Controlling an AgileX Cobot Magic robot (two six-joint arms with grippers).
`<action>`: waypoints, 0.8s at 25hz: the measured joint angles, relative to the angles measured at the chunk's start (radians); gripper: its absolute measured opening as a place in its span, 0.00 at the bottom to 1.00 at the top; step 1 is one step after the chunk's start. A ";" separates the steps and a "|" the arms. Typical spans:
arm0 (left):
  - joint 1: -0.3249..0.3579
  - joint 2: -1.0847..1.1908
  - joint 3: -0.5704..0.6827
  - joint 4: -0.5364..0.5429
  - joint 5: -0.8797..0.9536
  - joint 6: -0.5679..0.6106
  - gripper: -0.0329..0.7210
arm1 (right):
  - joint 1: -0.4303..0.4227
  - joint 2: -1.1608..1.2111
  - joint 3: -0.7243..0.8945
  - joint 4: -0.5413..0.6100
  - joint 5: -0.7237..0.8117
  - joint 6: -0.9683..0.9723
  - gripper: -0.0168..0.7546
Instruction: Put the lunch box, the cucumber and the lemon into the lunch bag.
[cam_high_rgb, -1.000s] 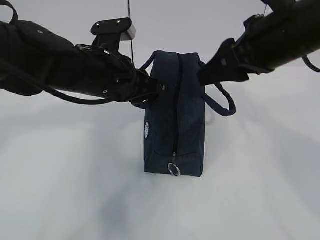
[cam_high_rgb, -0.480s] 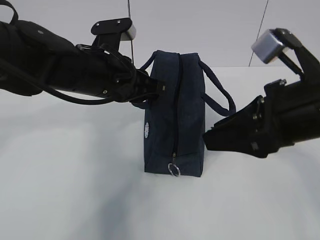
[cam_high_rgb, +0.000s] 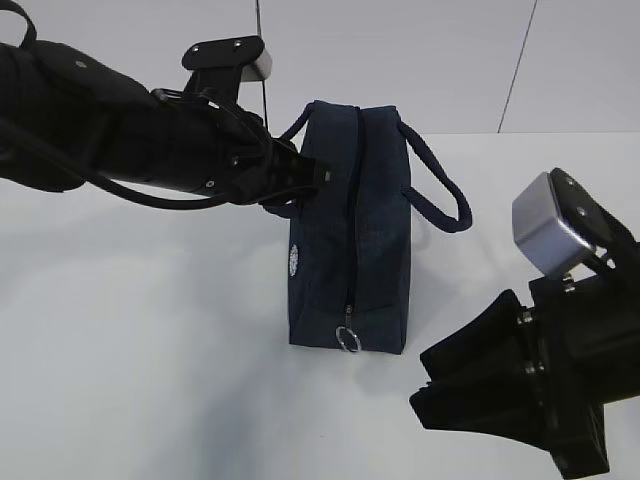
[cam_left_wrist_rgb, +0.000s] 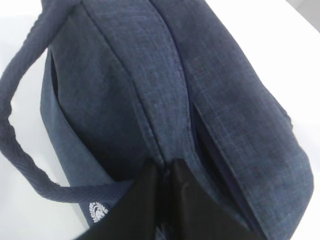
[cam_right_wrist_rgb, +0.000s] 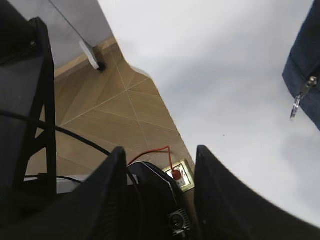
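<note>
The dark navy lunch bag (cam_high_rgb: 375, 230) stands on end on the white table, zipper shut, with its silver ring pull (cam_high_rgb: 347, 340) at the bottom. My left gripper (cam_high_rgb: 318, 175) is shut on the fabric of the bag's upper left side. In the left wrist view the jaws (cam_left_wrist_rgb: 165, 167) pinch a fold of the bag (cam_left_wrist_rgb: 200, 90) beside the zipper seam. My right gripper (cam_high_rgb: 418, 385) is open and empty, low at the front right, apart from the bag. The right wrist view shows the open gripper (cam_right_wrist_rgb: 160, 150), the bag's corner (cam_right_wrist_rgb: 307, 60) and the pull (cam_right_wrist_rgb: 296, 106). The lunch box, cucumber and lemon are out of view.
The bag's loop handles (cam_high_rgb: 445, 205) hang off both sides. A white round logo (cam_high_rgb: 293, 260) is on its left face. The table's front edge (cam_right_wrist_rgb: 150, 85) shows in the right wrist view, with wooden floor (cam_right_wrist_rgb: 115, 115) and a red cable beyond it.
My right arm has dropped from beside the bag's upper right handle to low at the front right, away from the bag. My left gripper and the bag have not moved.
</note>
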 joint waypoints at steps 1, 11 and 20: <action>0.000 0.000 0.000 0.000 0.000 0.000 0.06 | 0.000 0.000 0.002 0.003 0.000 -0.019 0.46; 0.000 0.000 0.000 0.000 0.000 0.000 0.06 | 0.000 0.117 0.002 0.049 -0.010 -0.205 0.46; 0.000 0.000 0.000 0.000 0.000 0.000 0.06 | 0.000 0.229 -0.001 0.257 -0.165 -0.559 0.46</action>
